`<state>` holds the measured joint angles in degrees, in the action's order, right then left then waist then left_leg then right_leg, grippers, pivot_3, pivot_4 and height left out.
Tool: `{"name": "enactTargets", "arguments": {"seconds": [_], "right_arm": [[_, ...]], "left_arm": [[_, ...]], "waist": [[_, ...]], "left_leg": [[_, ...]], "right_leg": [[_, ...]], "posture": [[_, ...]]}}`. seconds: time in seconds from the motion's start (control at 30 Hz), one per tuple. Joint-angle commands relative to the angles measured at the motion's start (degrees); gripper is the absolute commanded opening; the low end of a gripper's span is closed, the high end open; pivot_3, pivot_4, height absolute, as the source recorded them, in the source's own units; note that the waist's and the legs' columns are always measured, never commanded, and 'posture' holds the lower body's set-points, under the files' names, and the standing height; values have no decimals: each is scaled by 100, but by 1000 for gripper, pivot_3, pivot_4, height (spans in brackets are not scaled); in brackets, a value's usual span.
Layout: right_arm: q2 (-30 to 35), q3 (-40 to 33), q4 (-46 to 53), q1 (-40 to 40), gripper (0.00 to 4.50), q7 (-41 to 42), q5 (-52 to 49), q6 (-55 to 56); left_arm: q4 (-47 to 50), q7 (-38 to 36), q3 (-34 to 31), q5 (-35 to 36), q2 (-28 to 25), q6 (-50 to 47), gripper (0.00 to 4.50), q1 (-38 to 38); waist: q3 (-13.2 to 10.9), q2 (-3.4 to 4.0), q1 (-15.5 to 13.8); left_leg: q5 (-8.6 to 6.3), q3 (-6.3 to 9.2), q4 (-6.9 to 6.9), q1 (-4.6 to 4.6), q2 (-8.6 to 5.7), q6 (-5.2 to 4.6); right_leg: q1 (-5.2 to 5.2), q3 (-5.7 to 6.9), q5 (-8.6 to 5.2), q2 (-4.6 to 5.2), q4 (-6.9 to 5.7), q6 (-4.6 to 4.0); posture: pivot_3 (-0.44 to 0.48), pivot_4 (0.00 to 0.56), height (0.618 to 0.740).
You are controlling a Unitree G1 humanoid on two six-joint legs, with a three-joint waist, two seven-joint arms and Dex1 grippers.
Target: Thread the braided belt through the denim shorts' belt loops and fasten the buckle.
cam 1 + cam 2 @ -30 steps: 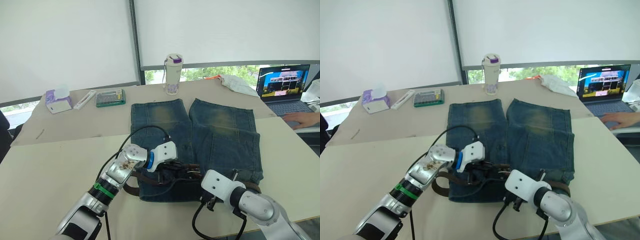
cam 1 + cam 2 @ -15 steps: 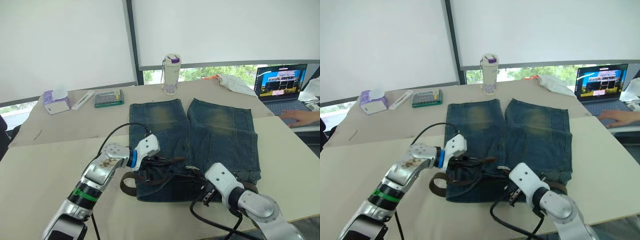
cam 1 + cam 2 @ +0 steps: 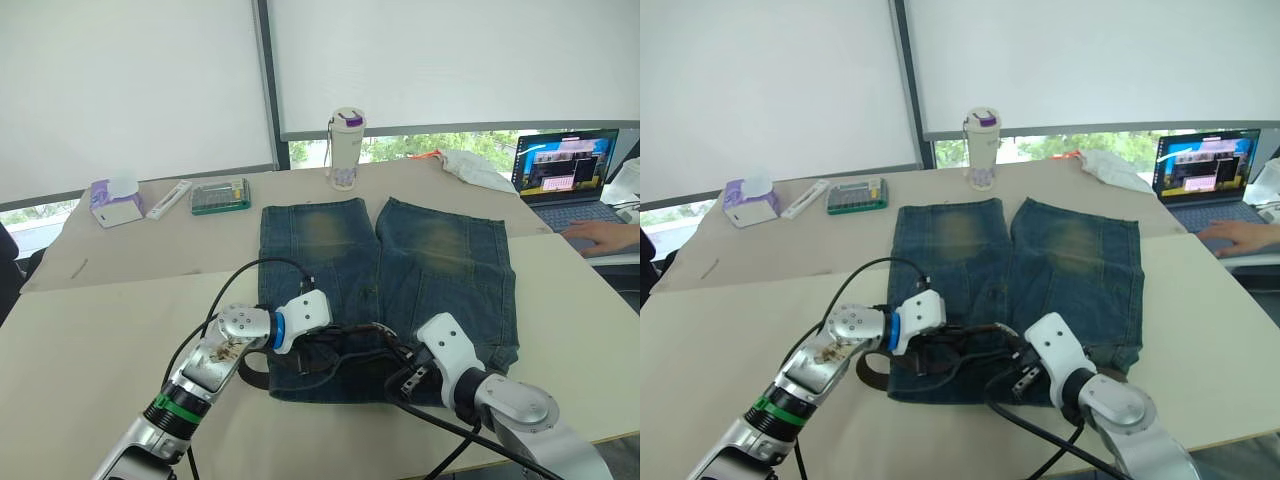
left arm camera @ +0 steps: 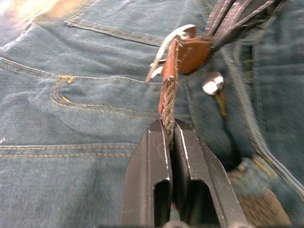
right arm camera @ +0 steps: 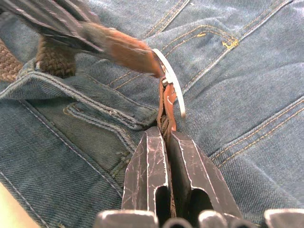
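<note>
Fastening looks like the step in hand: the braided belt [image 3: 262, 362] lies along the waistband of the denim shorts [image 3: 440, 260], near the desk's [image 3: 90, 330] front edge. The left gripper [image 4: 169, 130] and right gripper [image 5: 165, 130] each clench a belt end, meeting at the buckle [image 4: 167, 45]. Closing it remains. I cannot count threaded loops. Open desk lies on both sides.
</note>
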<state>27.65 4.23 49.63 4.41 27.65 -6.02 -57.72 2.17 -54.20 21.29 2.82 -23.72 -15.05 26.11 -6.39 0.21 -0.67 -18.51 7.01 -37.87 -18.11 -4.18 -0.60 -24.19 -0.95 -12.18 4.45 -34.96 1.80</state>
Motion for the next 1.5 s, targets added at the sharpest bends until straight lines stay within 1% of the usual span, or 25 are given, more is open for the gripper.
{"name": "enactTargets", "arguments": {"seconds": [0.03, 0.27, 0.6, 0.7, 0.77, 0.83, 0.9, 0.97, 1.03, 1.1, 1.17, 1.37, 1.5], "right_arm": [[56, 175, 364, -138, 9, -9, -159, 86], [228, 386, 194, -407, 9, -9, -118, 179], [920, 978, -257, -1016, 9, 161, 178, 585], [1014, 888, -234, -1011, 9, 247, 86, 592], [1081, 664, -72, -914, 823, 380, -83, 530], [1159, 427, 140, -780, 1433, 470, -201, 464], [1118, -106, 523, -672, 2096, 641, -573, 212], [1181, -482, 787, -680, 2096, 779, -825, 78], [1412, -601, 824, -900, 2096, 804, -820, 63], [1854, -389, 665, -1154, 2096, 782, -556, 212], [2088, -77, 358, -1329, 2096, 722, -356, 374], [2465, 691, -419, -1641, 2096, 837, 113, 1027], [2450, 993, -798, -1909, 2096, 948, 324, 1379]], "left_arm": [[-85, 161, 27, -124, 119, 152, 0, 144], [-297, 152, 39, -164, 276, 400, 0, 262], [-638, -8, 66, -104, 512, 855, 0, 434], [-670, -61, 46, -104, 507, 917, 0, 423], [-687, -94, 28, -109, 478, 960, 0, 408], [-713, -104, 9, -125, 465, 1004, 0, 413], [-744, -111, -14, -133, 457, 1089, 0, 425], [-759, -137, -16, -136, 444, 1172, 0, 427], [-775, -157, -22, -108, 452, 1202, 0, 433], [-789, -185, -17, -91, 462, 1250, 0, 443], [-800, -194, -13, -85, 485, 1262, 0, 455], [-840, -198, 7, -113, 542, 1340, 0, 501], [-801, -208, 25, -136, 528, 1409, 0, 469]], "waist": [[0, 0, 1], [0, 0, 3], [0, -2, -1], [0, -2, 0], [0, -2, -4], [0, -2, -16], [0, -3, -14], [0, -3, -12], [0, -3, -7], [0, -3, -12], [-1, -4, -15], [0, -6, -12], [0, -5, -15]], "left_leg": [[0, 0, 0, 0, 0, 0], [0, 0, 0, 0, 0, 0], [0, -1, -2, -1, -1, 1], [0, -1, -2, -2, 0, 0], [0, -1, -2, -2, 1, 1], [0, -1, -3, -4, 0, 0], [0, 0, -3, -6, 0, 0], [0, 0, -3, -8, 0, 0], [-1, 0, -3, -6, 1, -1], [-2, -4, -6, -4, -1, -4], [-2, -3, -6, -4, -2, -4], [-1, -3, -6, -10, 0, -3], [-1, -6, -8, -9, 0, -3]], "right_leg": [[0, 0, 0, 0, 0, 0], [0, 0, 0, 0, 1, 0], [1, 2, 0, 1, 3, 0], [1, 1, 0, 1, 2, 0], [1, 1, 0, 1, 2, 0], [1, 2, 0, 2, 2, 0], [1, 2, 0, 2, 1, 0], [0, 2, 0, 2, 1, 0], [3, 2, 0, 1, 1, 0], [5, 1, 0, 3, 4, 0], [4, 4, 0, 3, 8, 0], [3, 7, 1, 5, 2, 0], [2, 4, 1, 5, 6, 0]], "posture": [[0, 150, 740], [0, 150, 740], [0, 150, 740], [0, 150, 740], [0, 150, 740], [0, 150, 740], [0, 150, 740], [0, 150, 740], [0, 150, 740], [0, 150, 740], [0, 150, 740], [0, 150, 740], [0, 150, 740]]}}
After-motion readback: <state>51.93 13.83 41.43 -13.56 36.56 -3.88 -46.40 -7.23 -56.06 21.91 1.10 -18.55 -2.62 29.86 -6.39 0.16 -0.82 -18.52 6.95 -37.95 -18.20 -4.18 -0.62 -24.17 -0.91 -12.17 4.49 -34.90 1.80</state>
